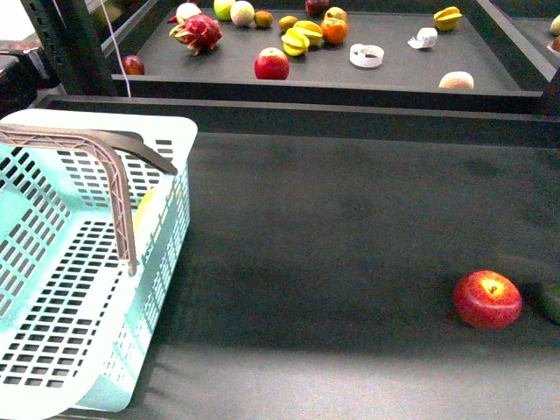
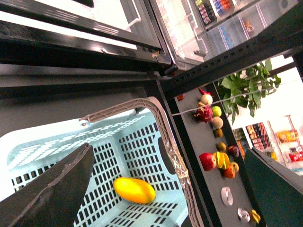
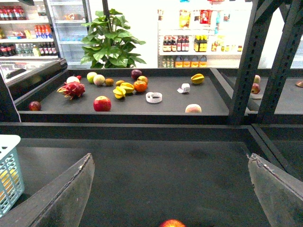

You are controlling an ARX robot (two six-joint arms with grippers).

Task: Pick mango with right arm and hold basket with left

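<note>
The turquoise basket stands at the left of the dark table, its grey-brown handles raised. The yellow-orange mango lies on the basket's slotted floor. In the front view the mango shows only as a yellow patch through the wall. My left gripper hovers open above the basket's inside, with nothing between its fingers. My right gripper is open over the bare table, with only the basket's corner at the view's edge. Neither gripper shows in the front view.
A red-yellow apple lies at the table's front right, just under my right gripper, and the apple shows there too. A dark green object sits beside it. The raised back shelf carries a dragon fruit, a red apple, starfruit and a tape roll.
</note>
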